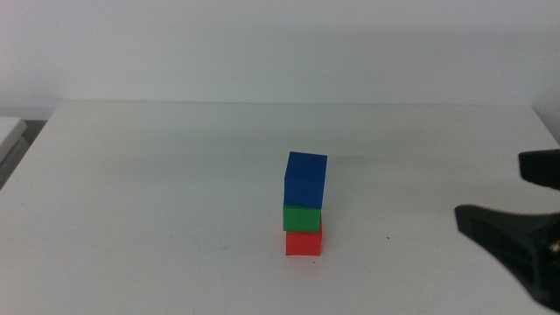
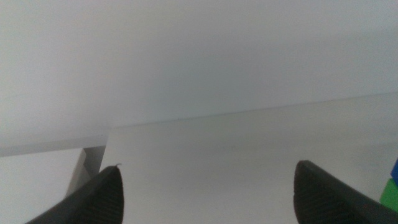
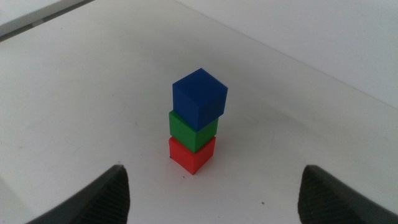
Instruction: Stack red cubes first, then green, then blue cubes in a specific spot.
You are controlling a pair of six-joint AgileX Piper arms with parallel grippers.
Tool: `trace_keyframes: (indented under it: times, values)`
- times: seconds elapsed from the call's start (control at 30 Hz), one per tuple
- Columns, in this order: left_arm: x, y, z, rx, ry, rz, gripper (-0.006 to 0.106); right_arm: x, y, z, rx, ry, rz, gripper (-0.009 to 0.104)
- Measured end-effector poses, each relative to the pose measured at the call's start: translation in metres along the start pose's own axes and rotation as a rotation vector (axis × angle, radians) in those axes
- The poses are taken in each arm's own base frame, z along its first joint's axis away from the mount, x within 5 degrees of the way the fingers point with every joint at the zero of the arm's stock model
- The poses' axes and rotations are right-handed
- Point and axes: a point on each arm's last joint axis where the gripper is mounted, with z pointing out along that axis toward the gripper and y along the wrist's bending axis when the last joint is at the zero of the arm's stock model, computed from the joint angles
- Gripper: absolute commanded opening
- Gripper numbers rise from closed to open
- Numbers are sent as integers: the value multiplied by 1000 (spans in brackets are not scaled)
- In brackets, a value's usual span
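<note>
White table (image 1: 157, 192) carries the finished stack at centre: red cube (image 1: 304, 241), green (image 1: 302, 217), blue (image 1: 305, 179) on top, slightly twisted. Left gripper (image 2: 205, 193) waits, jaws wide, empty. Right gripper (image 1: 516, 219), at 3 o'clock, spread, empty. Stacking appears complete; next, retreat clear.

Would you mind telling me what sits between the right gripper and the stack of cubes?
Nothing: in the middle view only bare white table separates the open right gripper from the red cube, green cube and blue cube; the right wrist view agrees.
</note>
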Motion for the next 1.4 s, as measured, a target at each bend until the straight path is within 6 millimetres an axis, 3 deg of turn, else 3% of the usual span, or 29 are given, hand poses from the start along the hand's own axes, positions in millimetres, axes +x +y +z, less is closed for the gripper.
trace_keyframes:
  times: [0.17, 0.33, 0.6, 0.9, 1.4]
  values:
    - [19, 0, 3, -17, -79, -3, 94, 36, 5, 20, -57, -6, 57, 93]
    - [67, -2, 11, -32, -134, -14, 94, 83, -9, 31, 9, 11, 264, 93]
    - [148, -8, 15, -26, -156, -55, 94, 132, -42, 9, 333, -108, 483, 93]
    - [191, -10, 28, -21, -93, -75, 94, 140, -43, -22, 484, -315, 528, 93]
    - [194, -10, 29, -22, -92, -75, 94, 139, -35, -36, 466, -432, 524, 93]
